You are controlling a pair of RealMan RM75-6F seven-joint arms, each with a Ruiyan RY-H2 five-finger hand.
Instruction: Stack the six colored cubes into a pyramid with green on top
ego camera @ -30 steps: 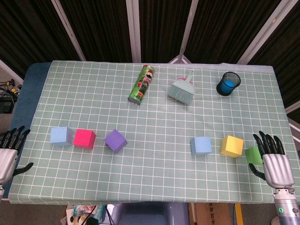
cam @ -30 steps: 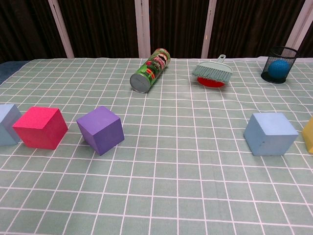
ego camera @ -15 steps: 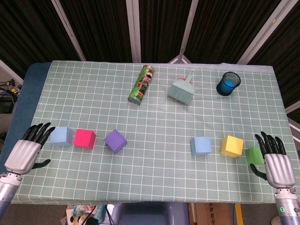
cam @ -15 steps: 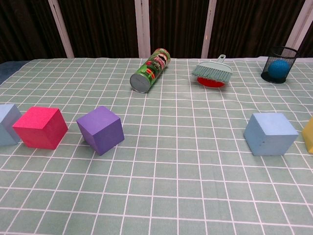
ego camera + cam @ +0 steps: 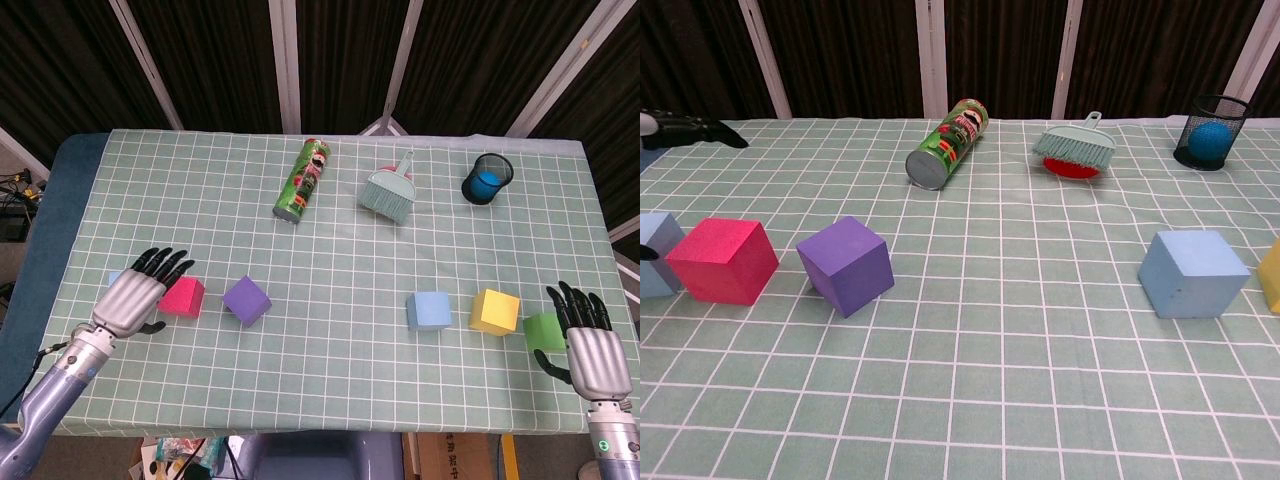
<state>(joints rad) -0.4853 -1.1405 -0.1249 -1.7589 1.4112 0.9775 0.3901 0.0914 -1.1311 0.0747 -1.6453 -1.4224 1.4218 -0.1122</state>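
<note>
Left hand fingers spreading, empty, hovering over the far-left light blue cube beside the pink cube, likely lining up a grasp. Right hand fingers apart, idling beside the green cube. Nothing stacked on the surface.

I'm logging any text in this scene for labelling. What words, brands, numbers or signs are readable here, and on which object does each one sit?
Green chip can: it carries a printed label with a red patch, but the lettering is too small and blurred to read in either view.
Colored cubes, hand brush, mesh cup, checked tablecloth: no text visible.
</note>
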